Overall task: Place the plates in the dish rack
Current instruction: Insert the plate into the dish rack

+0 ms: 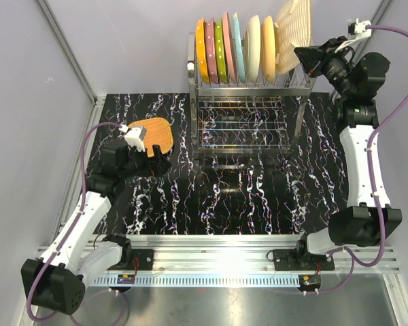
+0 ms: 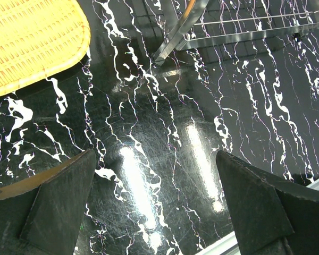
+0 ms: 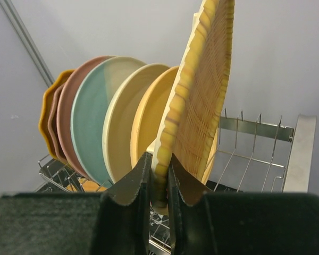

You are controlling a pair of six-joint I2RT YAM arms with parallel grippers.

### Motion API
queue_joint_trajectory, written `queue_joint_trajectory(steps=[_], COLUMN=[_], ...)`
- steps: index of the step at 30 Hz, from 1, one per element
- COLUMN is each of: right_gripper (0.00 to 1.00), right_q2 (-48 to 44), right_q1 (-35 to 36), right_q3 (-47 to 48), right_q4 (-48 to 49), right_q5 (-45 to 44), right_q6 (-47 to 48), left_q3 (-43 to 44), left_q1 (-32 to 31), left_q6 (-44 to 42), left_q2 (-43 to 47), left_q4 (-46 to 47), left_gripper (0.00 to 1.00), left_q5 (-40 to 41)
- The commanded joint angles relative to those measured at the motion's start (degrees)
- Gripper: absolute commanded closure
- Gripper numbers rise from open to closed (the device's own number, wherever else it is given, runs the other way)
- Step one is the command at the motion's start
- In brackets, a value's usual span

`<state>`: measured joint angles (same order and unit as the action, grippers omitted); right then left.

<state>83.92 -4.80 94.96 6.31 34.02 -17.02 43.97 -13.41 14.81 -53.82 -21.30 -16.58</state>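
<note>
Overhead, the whole layout shows: the rack, shiny steel wire with upright prongs, stands at the back of the table, which is glossy black with white veining. Seven plates stand on edge in its upper tier, from left to right orange, pink, green, pink, pale blue, cream and yellow. At the row's right end the right gripper holds a wicker plate upright, higher than the others. A loose plate, also woven, lies flat on the table left of the rack, with the left gripper just beside its near edge. Only the left wrist view shows that gripper released, its dark fingers spread wide over bare table; the loose plate's basket weave fills the top-left corner. Only the right wrist view shows the clench: both jaws pinch the wicker plate's scalloped lower rim, close beside the smooth yellow plate. Whether that rim touches the rack is hidden.
</note>
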Motion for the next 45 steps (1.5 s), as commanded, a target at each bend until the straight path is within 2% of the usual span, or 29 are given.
queue_joint_trajectory(steps=[1, 12, 19, 45], right_gripper=[1.0, 1.0, 1.0, 1.0], right_q2=[-0.34, 1.6, 1.86, -1.3], right_q1=[2.86, 9.19, 9.63, 9.63], right_q3=[2.68, 3.83, 4.01, 6.21], right_q4=[1.53, -4.81, -5.87, -9.47], right_q5=[-4.38, -14.5, -17.67, -18.2], right_q6=[6.89, 16.31, 19.39, 19.92], left_q3=[0.24, 0.33, 0.33, 0.16], left_q1=[-0.21, -0.21, -0.21, -0.21], left_q6=[-0.57, -0.57, -0.57, -0.31], left_q2=[-0.4, -0.41, -0.32, 0.03], left_q4=[1.61, 1.7, 1.61, 1.87], left_gripper=[0.01, 0.01, 0.01, 0.01], left_q5=[0.67, 0.58, 0.4, -0.21])
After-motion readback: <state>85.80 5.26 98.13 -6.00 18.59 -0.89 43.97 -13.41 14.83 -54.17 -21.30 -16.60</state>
